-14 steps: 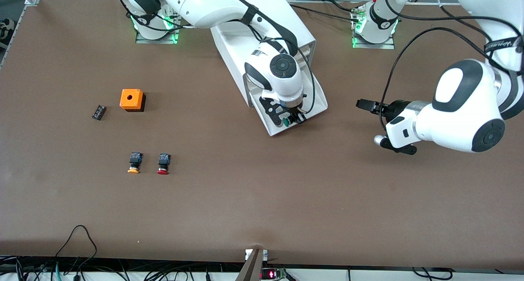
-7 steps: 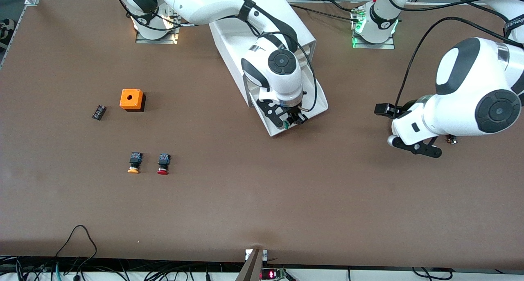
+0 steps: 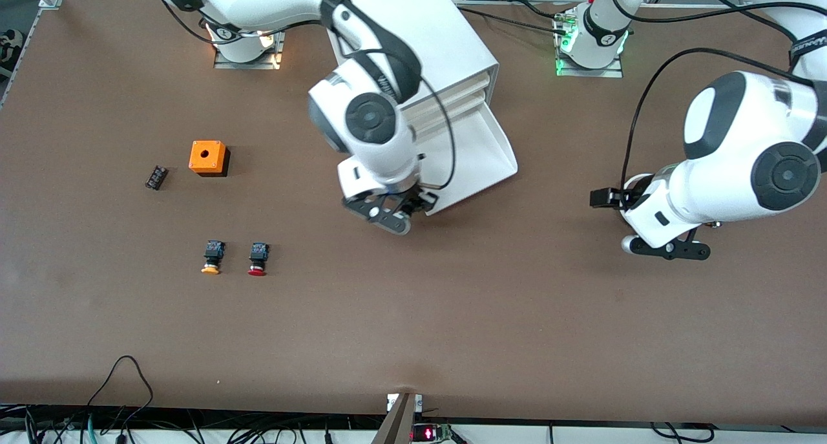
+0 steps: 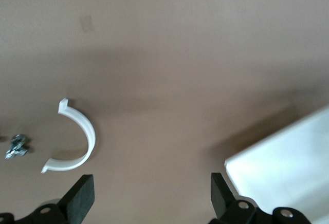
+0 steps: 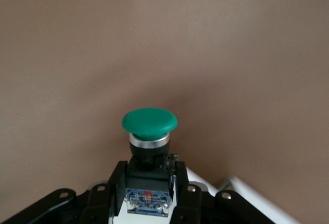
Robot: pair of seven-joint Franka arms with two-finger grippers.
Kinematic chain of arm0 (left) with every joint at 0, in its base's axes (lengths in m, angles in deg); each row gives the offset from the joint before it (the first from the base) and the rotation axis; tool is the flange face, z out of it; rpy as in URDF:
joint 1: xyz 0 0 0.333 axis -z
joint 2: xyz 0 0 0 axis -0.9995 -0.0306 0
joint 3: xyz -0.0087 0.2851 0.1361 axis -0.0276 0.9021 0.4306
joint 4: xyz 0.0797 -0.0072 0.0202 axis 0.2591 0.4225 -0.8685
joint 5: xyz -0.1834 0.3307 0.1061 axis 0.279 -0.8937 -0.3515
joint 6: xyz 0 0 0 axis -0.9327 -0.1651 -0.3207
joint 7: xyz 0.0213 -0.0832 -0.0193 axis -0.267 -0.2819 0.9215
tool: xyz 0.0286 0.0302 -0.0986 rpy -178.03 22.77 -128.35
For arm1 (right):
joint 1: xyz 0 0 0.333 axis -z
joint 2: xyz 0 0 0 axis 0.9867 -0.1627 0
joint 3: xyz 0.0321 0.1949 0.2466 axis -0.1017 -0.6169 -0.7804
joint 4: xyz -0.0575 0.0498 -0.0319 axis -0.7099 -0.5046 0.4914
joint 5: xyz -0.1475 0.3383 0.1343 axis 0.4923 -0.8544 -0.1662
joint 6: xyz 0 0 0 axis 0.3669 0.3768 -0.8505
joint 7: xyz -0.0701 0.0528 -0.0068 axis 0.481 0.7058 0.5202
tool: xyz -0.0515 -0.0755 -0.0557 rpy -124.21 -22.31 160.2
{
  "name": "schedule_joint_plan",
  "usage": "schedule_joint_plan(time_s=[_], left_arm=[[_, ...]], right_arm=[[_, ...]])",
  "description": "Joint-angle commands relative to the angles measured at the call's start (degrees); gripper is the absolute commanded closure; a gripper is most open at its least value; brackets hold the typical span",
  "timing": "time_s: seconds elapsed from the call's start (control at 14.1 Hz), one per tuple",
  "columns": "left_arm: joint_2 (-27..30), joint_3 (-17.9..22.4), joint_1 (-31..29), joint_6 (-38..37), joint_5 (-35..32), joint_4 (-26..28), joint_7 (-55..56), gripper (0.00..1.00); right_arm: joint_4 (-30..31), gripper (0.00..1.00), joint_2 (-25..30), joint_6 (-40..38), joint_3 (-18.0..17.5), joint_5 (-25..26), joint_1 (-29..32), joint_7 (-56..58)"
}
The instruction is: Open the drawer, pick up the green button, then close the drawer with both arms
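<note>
Button (image 5: 149, 131), green-capped, sits pinched by its black-and-blue body between the fingers of the right gripper (image 3: 400, 210), cap pointing away from the wrist, up in the air over the front lip of the open drawer (image 3: 475, 153). It looks small, rigid and light; the boxy body gives flat faces for the pads, whereas the rounded cap and smooth silver collar would likely slip, so the present hold seems the sound one.

Taking the drawer as the landmark: nearer the front camera than the drawer, toward the right arm's end, lie the red button (image 3: 257, 259) and the yellow button (image 3: 210, 258); the orange box (image 3: 207, 157) lies farther back, about level with the drawer. Bare table around them leaves ample room to set down. The left gripper (image 4: 149, 196), fingers spread and empty, hangs over the table beside the drawer toward the left arm's end, near a white curved clip (image 4: 74, 142). The drawer's rim is the edge to clear.
</note>
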Motion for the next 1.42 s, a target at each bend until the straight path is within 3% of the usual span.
schedule_joint_plan(time_s=[0.0, 0.42, 0.64, 1.13, 1.34], left_arm=[[5.90, -2.32, 0.33, 12.43, -1.14, 14.24, 10.59, 0.01], [2.92, -10.24, 1.03, 38.18, -1.58, 28.23, 36.71, 0.01], [-0.16, -9.99, 5.06, 47.43, -1.67, 31.66, 43.31, 0.01], [-4.73, -10.16, 8.59, 50.00, -4.92, 32.64, 50.80, 0.01], [-5.52, -10.34, 9.81, 49.74, -5.01, 33.08, 52.21, 0.01]], right_arm=[[1.00, 1.00, 1.77, -4.68, -0.95, -1.04, 5.01, 17.01], [5.20, 1.00, 1.68, -4.61, -0.77, -0.69, 14.07, 35.24], [11.08, 1.00, 1.59, 0.12, -0.77, -0.51, 17.06, 38.42], [24.18, 1.00, 0.45, 17.17, -0.86, -1.04, 21.99, 45.45], [25.96, 1.00, -0.68, 20.35, -0.86, -1.04, 22.52, 45.90]])
